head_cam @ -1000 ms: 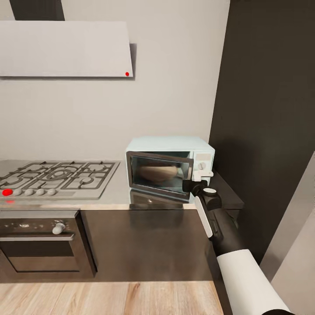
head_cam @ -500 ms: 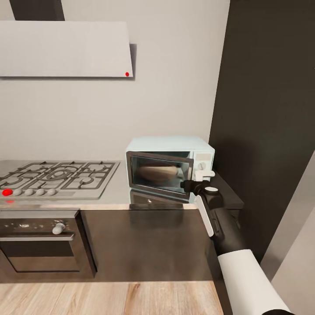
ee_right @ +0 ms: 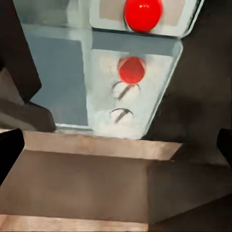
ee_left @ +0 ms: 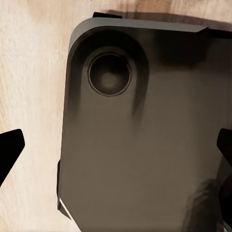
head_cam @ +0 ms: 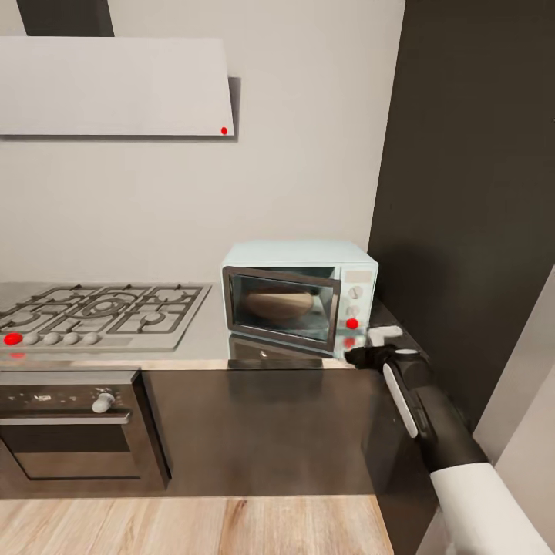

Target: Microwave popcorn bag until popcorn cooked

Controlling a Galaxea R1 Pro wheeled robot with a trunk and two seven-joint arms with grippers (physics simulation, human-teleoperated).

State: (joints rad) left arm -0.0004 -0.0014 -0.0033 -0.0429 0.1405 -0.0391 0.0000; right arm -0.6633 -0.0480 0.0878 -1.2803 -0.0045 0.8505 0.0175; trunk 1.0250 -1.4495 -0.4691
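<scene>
The pale blue microwave [head_cam: 301, 293] stands on the grey countertop [head_cam: 208, 343] beside the dark tall cabinet. Behind its dark glass door, the tan popcorn bag [head_cam: 279, 304] shows dimly; the popcorn itself is hidden. The round red light [head_cam: 352, 323] on the control panel glows below two white knobs and appears close up as the light [ee_right: 142, 12], mirrored on the countertop [ee_right: 67, 67]. My right gripper [head_cam: 371, 344] [ee_right: 116, 145] hangs open just off the microwave's lower right corner, touching nothing. My left gripper [ee_left: 116, 150] is open over my own dark base.
A gas hob [head_cam: 100, 308] with a red knob lies left of the microwave, the black oven [head_cam: 69, 424] below it and a white slanted hood [head_cam: 116, 85] above. A dark tall cabinet [head_cam: 470, 193] walls in the right side. Light wood floor [head_cam: 193, 524] lies in front.
My right gripper has drawn back from the microwave's control panel, down and to the right. The round light on the panel, covered by the gripper before, now shows red.
</scene>
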